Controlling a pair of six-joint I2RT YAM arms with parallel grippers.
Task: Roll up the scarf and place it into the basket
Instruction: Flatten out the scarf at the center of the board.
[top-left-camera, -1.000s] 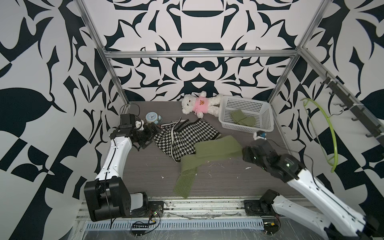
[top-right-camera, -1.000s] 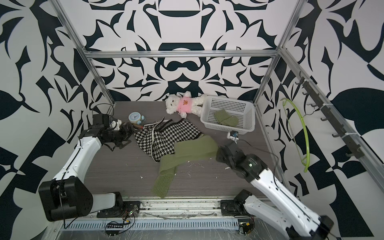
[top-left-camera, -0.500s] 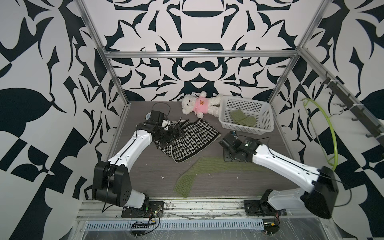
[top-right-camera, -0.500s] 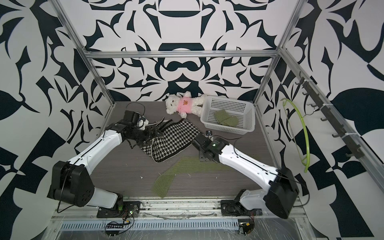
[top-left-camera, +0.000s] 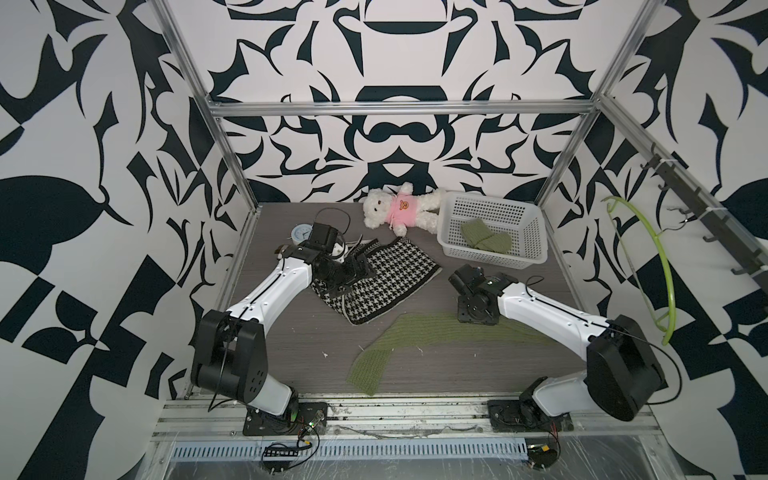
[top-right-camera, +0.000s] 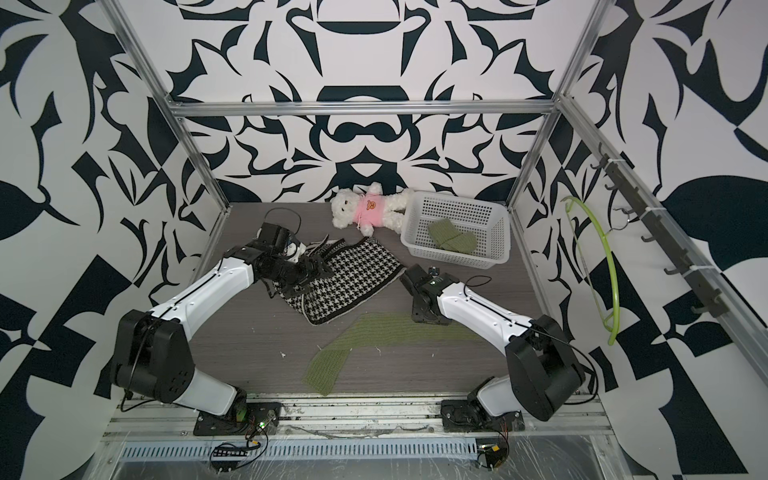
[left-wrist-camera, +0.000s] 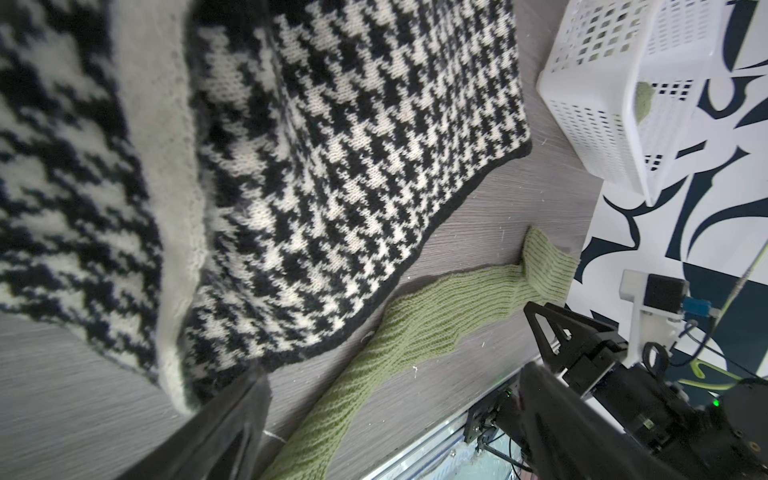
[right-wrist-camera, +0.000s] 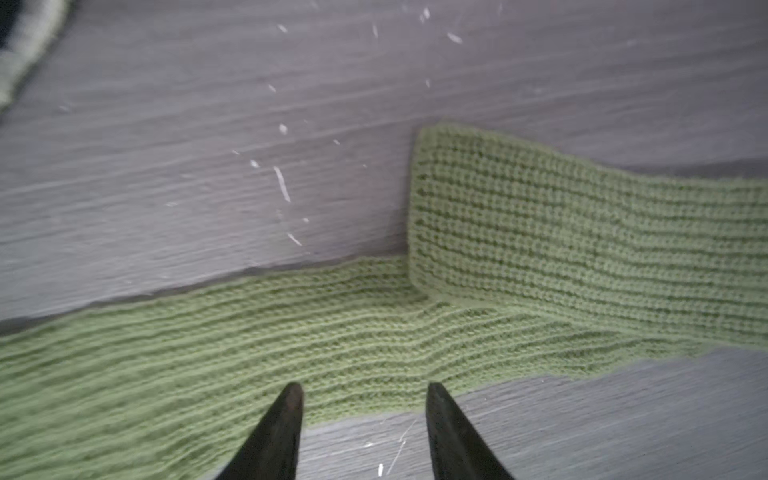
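Two arms reach in over the table (top-left-camera: 291, 353) in both top views. Left arm (top-left-camera: 270, 291) is stretched toward the far side, with the left claw (top-left-camera: 360, 272) low over the houndstooth scarf (top-left-camera: 390, 282). Right arm (top-left-camera: 540, 307) bends inward, wrist pointing down at the green scarf (top-left-camera: 428, 332), which lies unrolled across the near middle. The basket (top-left-camera: 490, 254) sits far right beside the teddy bear (top-left-camera: 401, 208), well apart from that scarf, with a green knit bundle (top-left-camera: 484, 237) inside.

Left wrist view: claw spread wide, gripping nothing, one finger by the houndstooth edge.

Right wrist view: right claw (right-wrist-camera: 361, 388) is partly open, tips over the scarf's edge, nothing pinched. One scarf end is folded back.
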